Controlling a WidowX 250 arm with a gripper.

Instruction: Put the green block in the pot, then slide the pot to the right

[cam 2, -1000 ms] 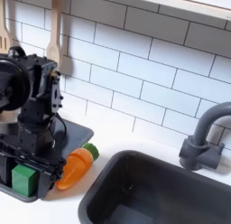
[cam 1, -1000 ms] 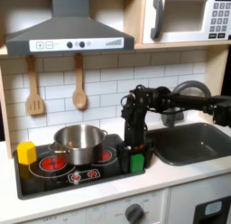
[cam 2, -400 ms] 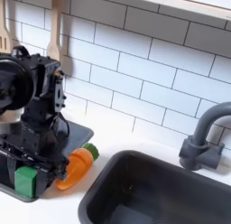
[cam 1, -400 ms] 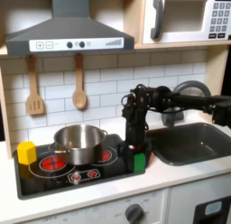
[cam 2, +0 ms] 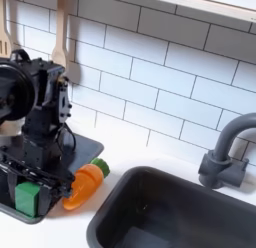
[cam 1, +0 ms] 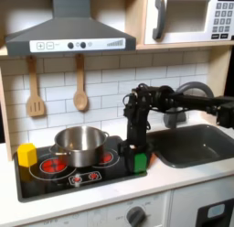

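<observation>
Task barely begun, by my read. Green block [cam 1: 140, 162] sits on the toy stove's [cam 1: 55, 181] front right corner in the first exterior view, not in the pot. In the second exterior view it [cam 2: 28, 198] lies at the stove edge w/ the orange carrot toy [cam 2: 83, 184] just beside it, on the second exterior view's right.

Claw [cam 1: 136, 150] is down right over the block; its fingers seem to straddle it, but whether they are spread or pinching the block, can't tell; too blurred in both exterior views. So the step in hand looks like the grasp. Left to do: lift block, carry it over to the pot, drop it in, then slide the pot.

Pot [cam 1: 80, 144] stands mid-stove between the burners, well apart from the block toward the first exterior view's left; nothing green visible inside. Yellow block [cam 1: 27, 155] sits on the stove's left end in the first exterior view.

Further back: sink [cam 1: 196, 144] w/ grey faucet [cam 2: 225, 152], white tile wall, two wooden utensils [cam 1: 80, 87] hanging.

Writing: the microwave [cam 1: 187, 18] top right in the first exterior view reads 01:30 above a keypad w/ small numbers. Range hood [cam 1: 70, 34] has knobs and symbols, no legible text. No brand seen anywhere.
</observation>
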